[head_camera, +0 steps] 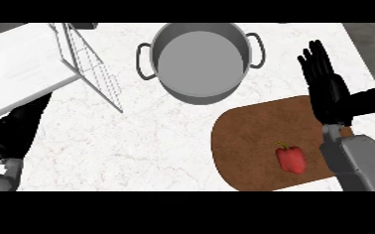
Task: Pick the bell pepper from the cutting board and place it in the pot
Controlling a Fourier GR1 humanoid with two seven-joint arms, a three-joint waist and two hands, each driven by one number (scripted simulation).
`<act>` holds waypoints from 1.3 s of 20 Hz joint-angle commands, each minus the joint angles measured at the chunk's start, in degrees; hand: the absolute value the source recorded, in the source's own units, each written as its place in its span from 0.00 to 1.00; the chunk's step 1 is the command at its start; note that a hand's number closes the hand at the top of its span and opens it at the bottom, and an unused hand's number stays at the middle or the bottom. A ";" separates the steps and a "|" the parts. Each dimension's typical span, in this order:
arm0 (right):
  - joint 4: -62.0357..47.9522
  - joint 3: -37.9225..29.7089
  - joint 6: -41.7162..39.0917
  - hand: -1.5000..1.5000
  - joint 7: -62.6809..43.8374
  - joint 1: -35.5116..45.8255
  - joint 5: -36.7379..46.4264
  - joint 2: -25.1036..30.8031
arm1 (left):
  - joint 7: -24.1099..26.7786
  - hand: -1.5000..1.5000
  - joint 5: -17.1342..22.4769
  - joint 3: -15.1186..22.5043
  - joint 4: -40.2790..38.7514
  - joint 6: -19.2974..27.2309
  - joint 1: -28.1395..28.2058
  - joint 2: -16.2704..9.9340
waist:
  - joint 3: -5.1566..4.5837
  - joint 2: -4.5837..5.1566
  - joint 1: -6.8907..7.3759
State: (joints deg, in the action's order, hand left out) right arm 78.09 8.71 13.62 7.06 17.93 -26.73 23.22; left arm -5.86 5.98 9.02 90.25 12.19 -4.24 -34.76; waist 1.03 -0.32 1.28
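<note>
Red and glossy, the bell pepper (291, 159) lies on its side on the brown wooden cutting board (249, 139), toward the board's lower right part, its short green stem pointing up and to the left. Nothing touches it. The cutting board, rounded at its corners, rests flat on the white marbled desk (132, 134) in the lower right of the head view. Over the board's right edge comes the grey right forearm (350, 158), and above it the right robot hand (326, 82) stands released, its black fingers straight and spread, pointing up the view; it holds nothing and sits well apart from the pepper, up and to the right of it. Beyond the board's upper left corner, near but not touching it, stands the grey metal pot (201, 62) with a handle on either side, its inside bare. To the left of the pot a wire rack (92, 69) leans at a slant beside a white sink basin (29, 64) at the view's left edge. The left robot hand shows only in part, at the lower left edge.
</note>
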 commanded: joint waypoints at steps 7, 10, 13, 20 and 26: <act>2.11 8.67 1.14 1.00 4.38 -4.94 25.64 18.13 | -2.74 0.50 6.48 5.98 -2.08 -5.02 4.32 8.58 | -3.09 -0.72 -6.35; 10.31 5.19 14.97 0.00 18.19 -11.48 23.80 4.16 | -2.14 0.50 9.14 6.77 -0.43 -5.47 8.25 10.77 | -1.05 -0.66 -7.22; 17.76 5.54 15.04 0.00 29.47 -17.64 19.70 -2.77 | -1.25 0.50 9.08 7.73 -0.64 -5.43 8.36 12.28 | -0.90 -0.23 -6.41; 39.48 8.41 14.43 0.00 18.99 -39.38 25.22 9.27 | -2.96 0.50 7.13 10.04 -3.21 -5.77 4.84 15.24 | -1.18 -0.05 -3.88; 51.26 7.35 13.49 0.00 -3.45 -43.18 26.62 16.80 | 0.76 0.50 7.50 8.07 -9.77 -9.35 2.13 15.25 | -1.22 0.28 -2.50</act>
State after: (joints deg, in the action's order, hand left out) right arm 121.31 16.00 26.95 15.01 -21.83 -1.45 36.43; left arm -6.13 13.78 17.39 83.36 4.22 -0.77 -20.04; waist -0.17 -0.21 -2.23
